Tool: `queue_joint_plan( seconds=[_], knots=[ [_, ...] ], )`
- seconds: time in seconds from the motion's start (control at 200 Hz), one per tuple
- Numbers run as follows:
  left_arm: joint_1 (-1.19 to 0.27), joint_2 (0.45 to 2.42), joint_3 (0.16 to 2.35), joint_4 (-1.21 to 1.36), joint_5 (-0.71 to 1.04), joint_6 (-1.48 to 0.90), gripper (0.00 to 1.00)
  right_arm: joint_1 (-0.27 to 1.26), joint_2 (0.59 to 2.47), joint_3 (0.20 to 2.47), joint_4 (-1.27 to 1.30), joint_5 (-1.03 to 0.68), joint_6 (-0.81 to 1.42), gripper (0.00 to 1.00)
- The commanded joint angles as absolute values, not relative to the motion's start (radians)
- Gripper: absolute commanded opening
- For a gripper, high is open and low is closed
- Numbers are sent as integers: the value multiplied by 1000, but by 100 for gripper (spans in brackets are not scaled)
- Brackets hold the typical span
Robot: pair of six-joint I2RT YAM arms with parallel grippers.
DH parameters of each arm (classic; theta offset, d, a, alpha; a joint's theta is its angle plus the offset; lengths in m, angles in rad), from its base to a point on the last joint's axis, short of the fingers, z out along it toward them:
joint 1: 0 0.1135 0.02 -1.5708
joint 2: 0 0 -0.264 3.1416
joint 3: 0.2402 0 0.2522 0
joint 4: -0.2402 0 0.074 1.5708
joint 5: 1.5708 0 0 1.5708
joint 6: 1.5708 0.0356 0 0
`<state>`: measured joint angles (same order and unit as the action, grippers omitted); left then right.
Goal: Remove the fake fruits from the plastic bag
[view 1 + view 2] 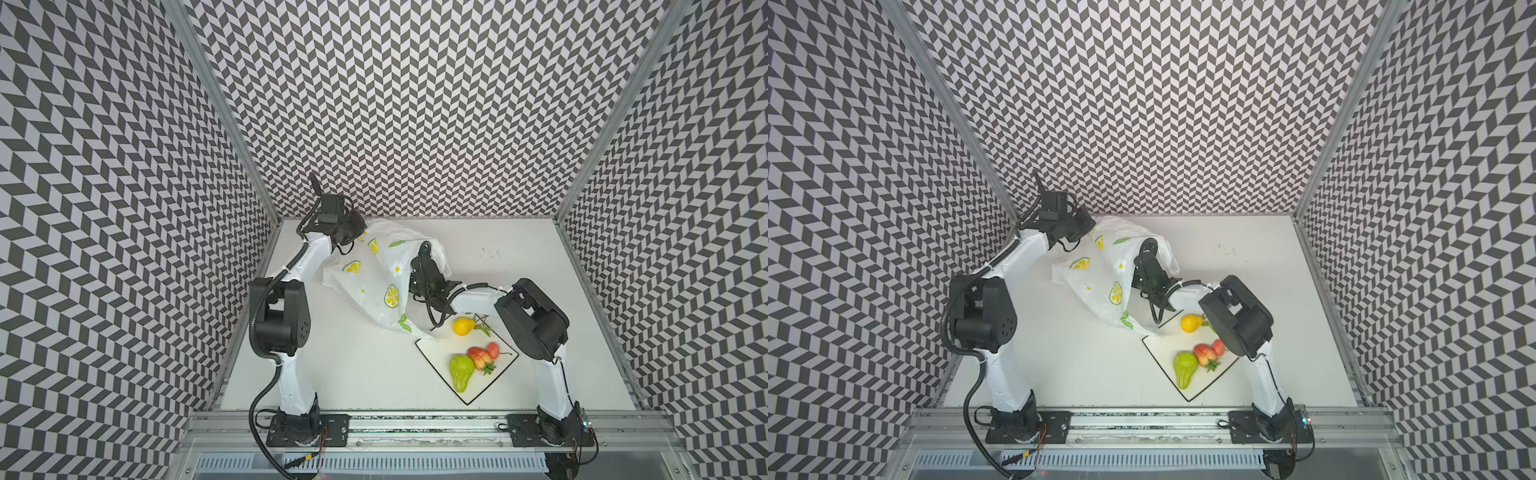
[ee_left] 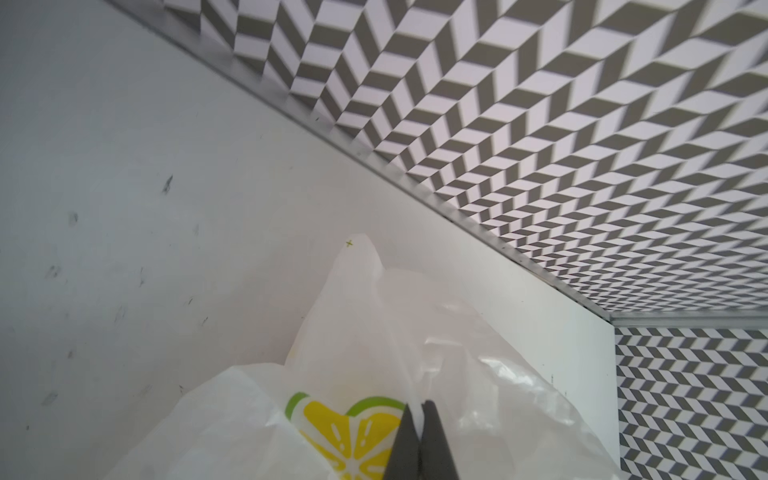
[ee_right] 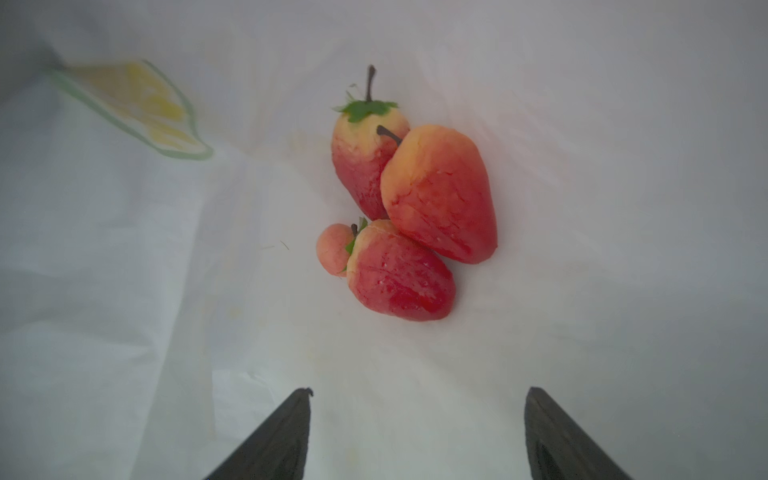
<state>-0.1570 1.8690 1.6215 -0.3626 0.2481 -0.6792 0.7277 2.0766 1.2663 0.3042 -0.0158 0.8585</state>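
Left gripper (image 2: pixel 419 419) is clenching the flimsy bag (image 2: pixel 374 332) far left; right gripper (image 3: pixel 419 392), spread, is hovering inside over probably light, slick strawberries (image 3: pixel 399 270), best pinched mid-body.

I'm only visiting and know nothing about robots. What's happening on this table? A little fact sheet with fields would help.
Bag: plastic bag with lemon-slice print, lifted at the far end of the table
Left hand: shut, pinching the bag's plastic
Right hand: open, reaching inside the bag, holding nothing
Inside bag: three red strawberry-like fruits, small pink fruit
On plate: lemon, green pear, two red fruits
Plate: white square plate, black rim, beside the bag's mouth
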Motion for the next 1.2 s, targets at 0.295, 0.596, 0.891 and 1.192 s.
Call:
queue_joint_plan(
  seconds=[0.295, 0.596, 0.891, 1.192],
  knots=[
    [-198, 1734, 1492, -303, 238, -540, 0, 723, 2017, 1227, 275, -20, 816, 80],
    [-155, 1785, 1562, -336, 161, -533, 57, 723, 2028, 1259, 244, -40, 804, 80],
    [-188, 1634, 1601, -425, 0, -511, 91, 690, 1954, 1239, 167, -99, 674, 77],
    [-402, 1415, 1459, -603, -81, -574, 83, 680, 1873, 1223, 54, -277, 534, 66]
  ],
)
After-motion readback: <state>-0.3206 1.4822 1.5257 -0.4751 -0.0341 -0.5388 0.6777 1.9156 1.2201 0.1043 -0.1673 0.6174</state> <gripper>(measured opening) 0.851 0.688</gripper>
